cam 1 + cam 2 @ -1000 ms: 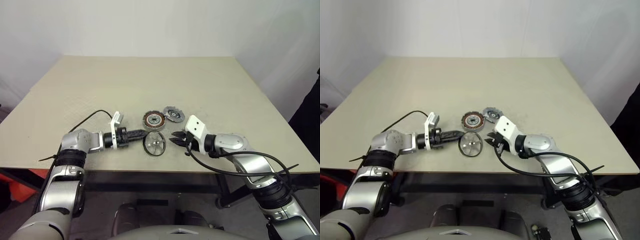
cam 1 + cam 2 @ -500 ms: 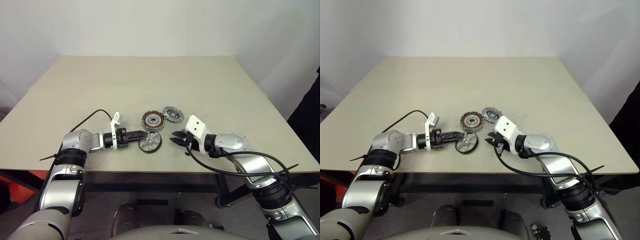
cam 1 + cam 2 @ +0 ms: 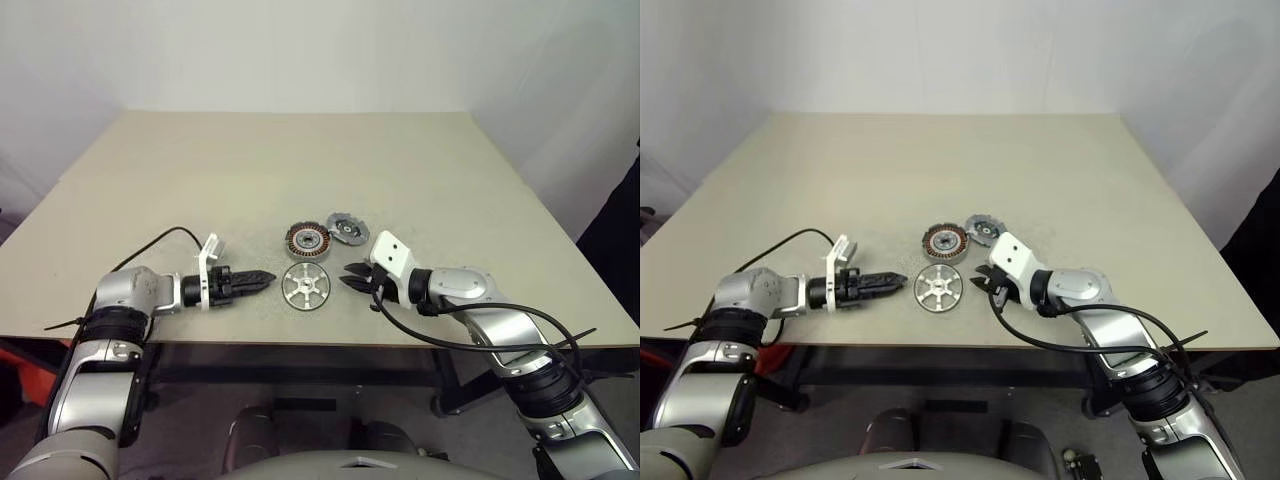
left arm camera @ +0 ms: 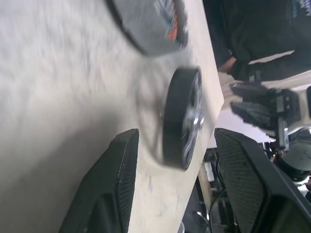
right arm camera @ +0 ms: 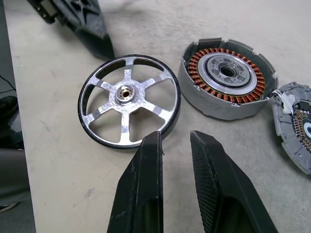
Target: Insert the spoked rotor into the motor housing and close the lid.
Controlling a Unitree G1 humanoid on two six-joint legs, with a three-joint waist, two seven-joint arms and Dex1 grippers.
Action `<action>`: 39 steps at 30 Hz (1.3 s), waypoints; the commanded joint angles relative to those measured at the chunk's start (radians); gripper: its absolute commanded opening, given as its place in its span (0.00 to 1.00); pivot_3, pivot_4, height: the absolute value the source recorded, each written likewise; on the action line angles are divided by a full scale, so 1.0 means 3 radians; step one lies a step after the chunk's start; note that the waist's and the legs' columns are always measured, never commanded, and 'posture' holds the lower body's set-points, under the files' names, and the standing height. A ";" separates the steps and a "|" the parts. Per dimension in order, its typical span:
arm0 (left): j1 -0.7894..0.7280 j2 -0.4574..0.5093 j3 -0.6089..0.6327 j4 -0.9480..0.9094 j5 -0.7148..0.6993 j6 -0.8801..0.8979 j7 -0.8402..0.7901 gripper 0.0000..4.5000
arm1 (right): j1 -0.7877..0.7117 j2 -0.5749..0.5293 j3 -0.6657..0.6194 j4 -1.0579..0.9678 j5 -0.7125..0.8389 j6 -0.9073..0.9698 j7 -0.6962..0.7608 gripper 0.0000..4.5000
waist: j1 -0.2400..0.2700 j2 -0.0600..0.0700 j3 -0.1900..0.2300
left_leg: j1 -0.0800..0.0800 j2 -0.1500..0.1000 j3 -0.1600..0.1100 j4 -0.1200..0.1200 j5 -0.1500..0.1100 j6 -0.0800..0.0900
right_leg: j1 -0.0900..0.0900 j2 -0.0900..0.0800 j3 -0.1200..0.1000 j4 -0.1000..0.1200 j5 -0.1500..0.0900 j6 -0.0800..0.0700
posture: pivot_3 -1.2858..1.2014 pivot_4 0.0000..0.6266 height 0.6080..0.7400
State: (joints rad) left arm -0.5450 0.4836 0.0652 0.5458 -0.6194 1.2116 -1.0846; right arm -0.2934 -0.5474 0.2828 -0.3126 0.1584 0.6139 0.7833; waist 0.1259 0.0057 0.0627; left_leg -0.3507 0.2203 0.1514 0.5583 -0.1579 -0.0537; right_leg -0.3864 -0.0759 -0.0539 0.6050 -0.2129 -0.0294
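The spoked rotor point(image 3: 305, 286), a second ago propped on edge against the left gripper point(image 3: 262, 281), now lies flat near the table's point(image 3: 200, 160) front edge, and that gripper has backed off with fingers apart and empty, so insertion is still to come. One rotor, one motor housing point(image 3: 307, 240) and one lid point(image 3: 347, 228) lie apart. The right gripper point(image 3: 352, 277) waits just beside the rotor, fingers narrow, apparently empty.
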 commanded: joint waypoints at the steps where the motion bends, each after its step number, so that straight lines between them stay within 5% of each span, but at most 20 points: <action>1: -0.0004 -0.0052 -0.0020 -0.0147 -0.0043 0.0034 0.0025 0.59 | -0.0080 -0.0013 -0.0015 -0.0031 -0.0013 -0.0069 0.0014 0.21 | -0.0002 0.0000 0.0000 | 0.0000 0.0000 0.0000 0.0000 0.0000 0.0000 | 0.0000 0.0000 0.0000 0.0000 0.0000 0.0000 | 0.52 0.00 1.00; 26: -0.0169 -0.0446 -0.0072 0.0141 0.0143 -0.0250 0.0166 0.59 | -0.0076 -0.0002 -0.0030 -0.0054 -0.0013 -0.0055 -0.0022 0.21 | 0.0021 0.0001 -0.0001 | 0.0004 -0.0014 -0.0002 0.0003 0.0001 -0.0001 | 0.0010 -0.0011 0.0000 -0.0002 -0.0002 0.0003 | 0.52 0.00 1.00; 29: -0.0180 -0.0451 -0.0061 0.0170 0.0155 -0.0277 0.0171 0.45 | -0.0076 -0.0001 -0.0034 -0.0052 -0.0011 -0.0058 -0.0025 0.21 | 0.0021 0.0001 -0.0001 | 0.0003 -0.0017 -0.0002 0.0003 0.0000 0.0000 | 0.0010 -0.0014 0.0000 -0.0002 -0.0002 0.0004 | 0.52 0.00 1.00; 34: -0.0203 -0.0439 -0.0038 0.0199 0.0163 -0.0278 0.0142 0.10 | -0.0095 0.0008 -0.0030 -0.0021 -0.0018 -0.0069 -0.0028 0.21 | 0.0024 0.0008 -0.0005 | 0.0005 -0.0018 -0.0002 -0.0003 0.0000 0.0000 | 0.0009 -0.0013 0.0000 -0.0001 -0.0002 0.0004 | 0.52 0.00 1.00; 39: -0.0202 -0.0437 -0.0010 0.0192 0.0142 -0.0268 0.0124 0.09 | -0.0116 0.0014 -0.0019 0.0011 -0.0025 -0.0082 -0.0020 0.21 | 0.0021 0.0008 -0.0005 | 0.0005 -0.0018 -0.0003 -0.0004 0.0000 0.0000 | 0.0007 -0.0013 0.0000 -0.0003 -0.0003 0.0005 | 0.52 0.00 1.00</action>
State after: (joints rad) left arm -0.5942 0.3516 0.0557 0.5973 -0.5740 1.1380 -1.0476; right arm -0.2994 -0.5465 0.2880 -0.2971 0.1538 0.6108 0.7801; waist 0.1321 0.0080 0.0613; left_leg -0.3491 0.2149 0.1507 0.5571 -0.1578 -0.0538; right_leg -0.3842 -0.0798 -0.0538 0.6040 -0.2137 -0.0278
